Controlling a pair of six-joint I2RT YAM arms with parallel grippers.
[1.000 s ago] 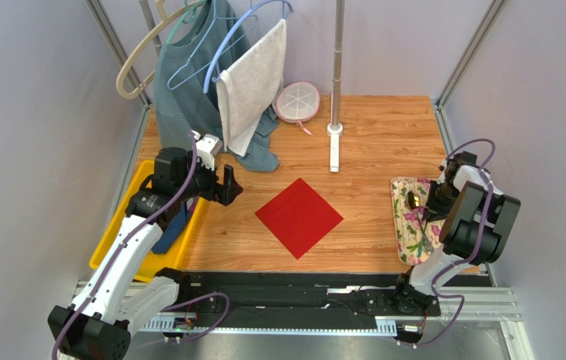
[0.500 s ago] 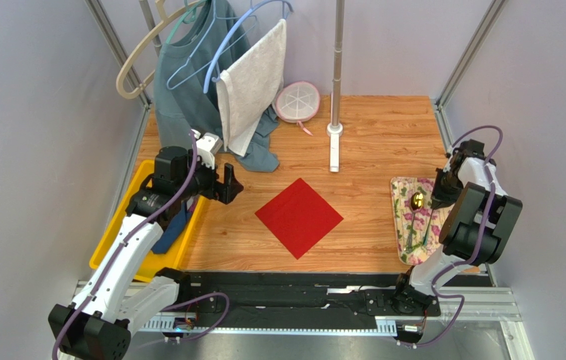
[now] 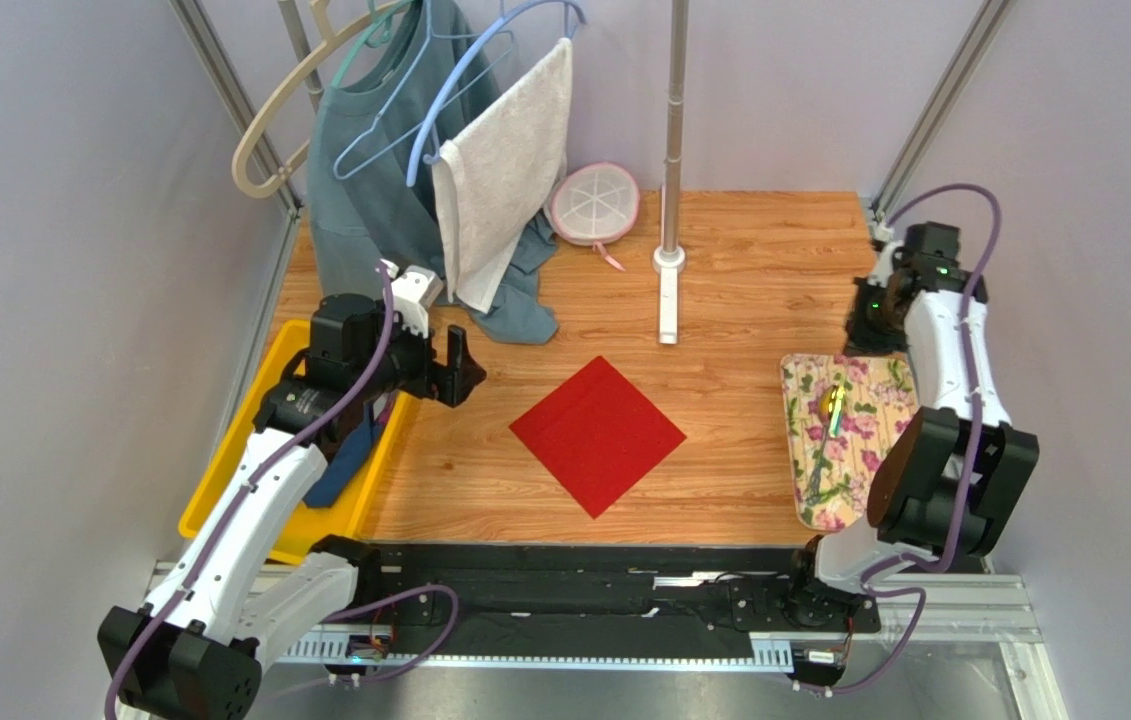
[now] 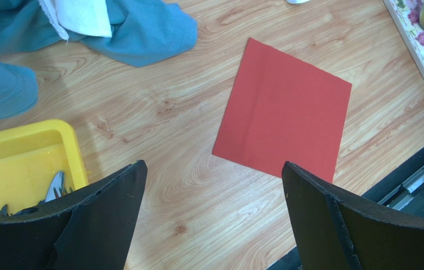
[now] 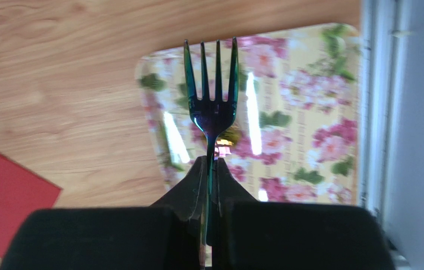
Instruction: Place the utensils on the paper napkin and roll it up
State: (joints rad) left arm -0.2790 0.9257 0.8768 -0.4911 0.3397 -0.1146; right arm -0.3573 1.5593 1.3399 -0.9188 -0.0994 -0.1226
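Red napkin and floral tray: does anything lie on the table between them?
No, only bare wooden table lies between the red napkin and the floral tray. The top external view shows it plainly; the left wrist view agrees.

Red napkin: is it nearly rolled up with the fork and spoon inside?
Not yet. Nothing looks finished: the red napkin lies flat with nothing on it. In hand: the right hand is shut on a fork, above the floral tray. Left: place the fork, fetch the spoon from the tray, then roll.
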